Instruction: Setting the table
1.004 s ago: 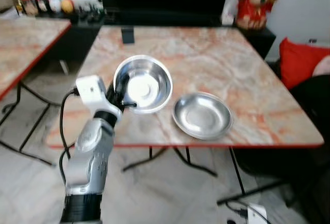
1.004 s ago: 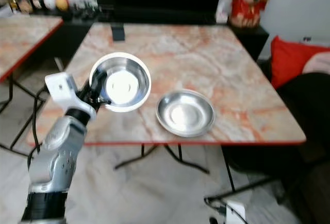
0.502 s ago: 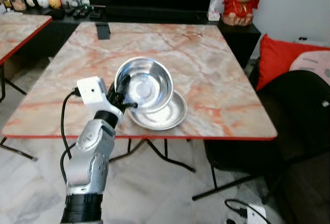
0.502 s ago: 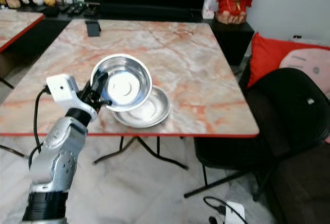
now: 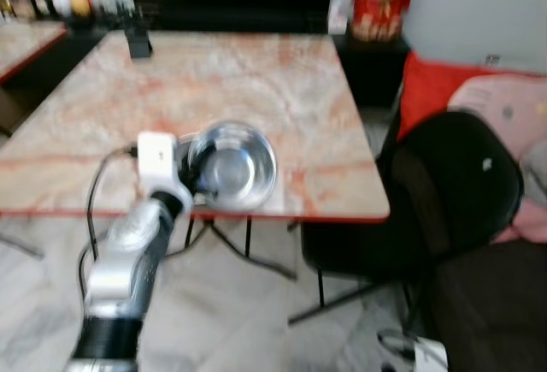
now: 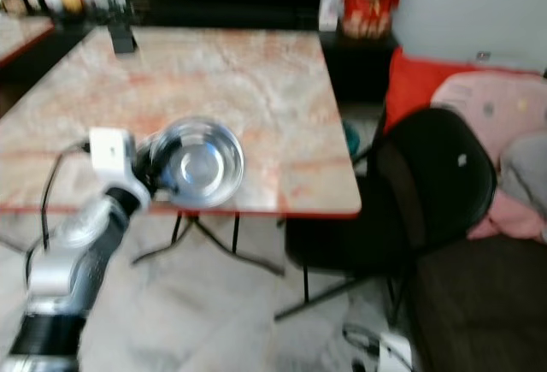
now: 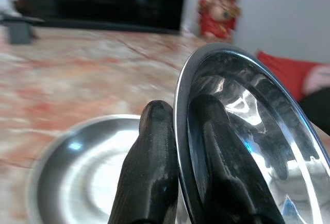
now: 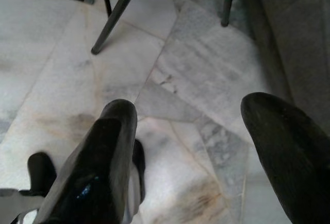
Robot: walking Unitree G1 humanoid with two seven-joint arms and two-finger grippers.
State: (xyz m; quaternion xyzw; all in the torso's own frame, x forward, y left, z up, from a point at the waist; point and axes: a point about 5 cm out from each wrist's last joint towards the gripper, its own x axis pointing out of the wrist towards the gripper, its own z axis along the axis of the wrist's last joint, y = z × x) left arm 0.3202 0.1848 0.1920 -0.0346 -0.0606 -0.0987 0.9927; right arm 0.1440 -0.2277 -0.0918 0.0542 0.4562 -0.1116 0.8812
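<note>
The left gripper [image 7: 178,147] is clamped on the rim of a steel bowl [image 5: 232,165], one finger inside and one outside, and the bowl is held tilted over the near edge of the worktop [image 5: 214,81]. Just beyond the gripper a steel plate [image 7: 77,167] lies on the worktop. The right gripper [image 8: 206,152] hangs with its fingers spread above the marble floor [image 8: 170,80].

Shiny silver bowl [image 5: 232,167], pink-veined marble table [image 5: 214,73], black chair [image 5: 444,192].

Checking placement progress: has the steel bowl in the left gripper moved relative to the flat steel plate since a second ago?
Yes. The bowl, pinched by the left gripper, was left of the plate; now it sits over it.
</note>
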